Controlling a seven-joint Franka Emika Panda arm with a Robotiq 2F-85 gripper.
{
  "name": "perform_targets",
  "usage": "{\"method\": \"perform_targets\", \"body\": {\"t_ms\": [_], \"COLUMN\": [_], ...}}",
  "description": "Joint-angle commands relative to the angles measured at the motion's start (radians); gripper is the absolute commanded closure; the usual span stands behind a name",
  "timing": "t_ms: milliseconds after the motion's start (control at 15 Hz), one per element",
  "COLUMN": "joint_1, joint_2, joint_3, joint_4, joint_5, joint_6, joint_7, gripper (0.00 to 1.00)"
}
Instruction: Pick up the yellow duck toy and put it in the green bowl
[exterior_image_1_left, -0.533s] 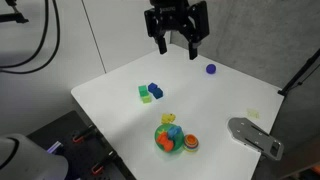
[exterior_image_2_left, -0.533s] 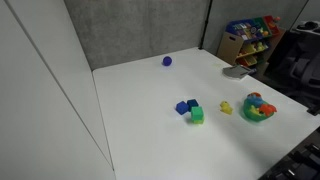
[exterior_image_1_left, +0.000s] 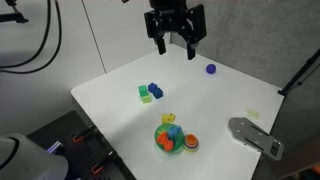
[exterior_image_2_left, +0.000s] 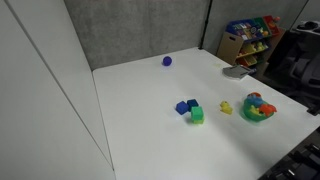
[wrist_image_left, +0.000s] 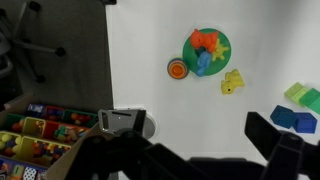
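- White tabletop (exterior_image_1_left: 115, 100) fills the middle of both exterior views, with a grey wall behind it and a shelf of coloured bins (exterior_image_2_left: 250, 35) off past its far edge.
- My gripper (exterior_image_1_left: 176, 48) hangs high above the far side of the table, well clear of every toy.
- Its two dark fingers (exterior_image_1_left: 160, 44) stand apart, with nothing between them.
- In the wrist view the fingers (wrist_image_left: 282, 150) show only as blurred dark shapes along the bottom edge.
- The yellow duck toy (exterior_image_1_left: 168, 119) sits on the table just beside the green bowl (exterior_image_1_left: 170, 138), on the side facing the blocks.
- From the wrist the duck (wrist_image_left: 232, 82) lies near the bowl's rim (wrist_image_left: 224, 40) with a thin strip of table between them.
- The bowl already holds some orange and blue toys.
- A small round orange piece (wrist_image_left: 178, 68) rests against the bowl's other side.
- A light-green block (exterior_image_1_left: 145, 94) and blue blocks (exterior_image_1_left: 155, 90) sit together, near the duck.
- A purple ball (exterior_image_1_left: 211, 69) lies alone, well apart from the rest.
- A flat grey object (exterior_image_1_left: 255, 136) sits at the table's edge.
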Motion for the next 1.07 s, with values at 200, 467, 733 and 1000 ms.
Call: {"method": "perform_targets", "body": {"t_ms": [200, 467, 733, 1000], "joint_1": [0.050, 0.067, 0.073, 0.071], "joint_2": [0.117, 0.225, 0.335, 0.452], "joint_3": [0.018, 0.031, 0.047, 0.066], "joint_4": [0.012, 0.011, -0.011, -0.040], "joint_5": [0.066, 0.110, 0.160, 0.207], "joint_6": [0.114, 0.197, 0.302, 0.443], "joint_7": [0.032, 0.034, 0.040, 0.061], "gripper": [0.00, 0.00, 0.00, 0.00]}}
